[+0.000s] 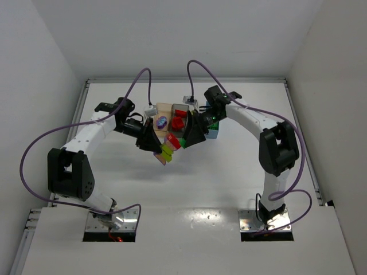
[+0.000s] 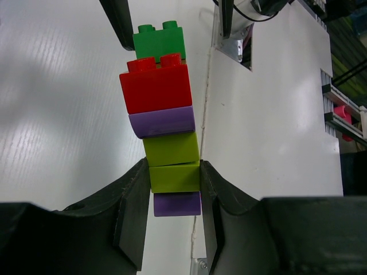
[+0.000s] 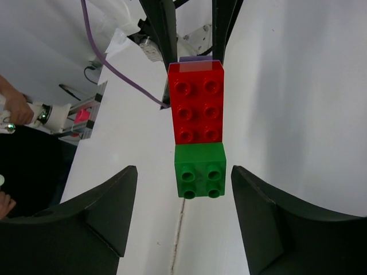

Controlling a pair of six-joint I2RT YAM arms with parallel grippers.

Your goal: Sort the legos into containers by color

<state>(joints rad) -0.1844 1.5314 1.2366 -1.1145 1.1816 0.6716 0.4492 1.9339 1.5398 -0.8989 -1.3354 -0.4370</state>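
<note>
**Two arms, one stack:** Over the middle of the white bench [image 1: 229,189], both arms meet at a multicoloured stack of studded plastic bricks [image 1: 168,148]. It is held in the air just in front of the row of small plastic bins [image 1: 163,105]. The left end effector [image 2: 174,170] pinches the stack by a lime-yellow brick [image 2: 175,176] near its purple tail. The right end effector [image 3: 182,172] stands spread, its fingers either side of the dark green end brick [image 3: 199,170] without touching it. A long red brick [image 3: 196,102] sits next to the green.

The step in hand looks to be breaking the cluster apart before sorting. The next move likely calls for the right fingers to close squarely on the green brick and peel it off while the left grip holds firm. A shallow bite could slip off the small brick, or drag the red one along with it.

Room is ample toward the arm bases, where the bench is open. Behind the stack the bins stand near: one holds red bricks [image 1: 179,117], and a light blue one [image 1: 213,132] sits beside the right wrist. Any pull looks safer directed sideways or toward the near edge. The enclosure walls are well apart.
</note>
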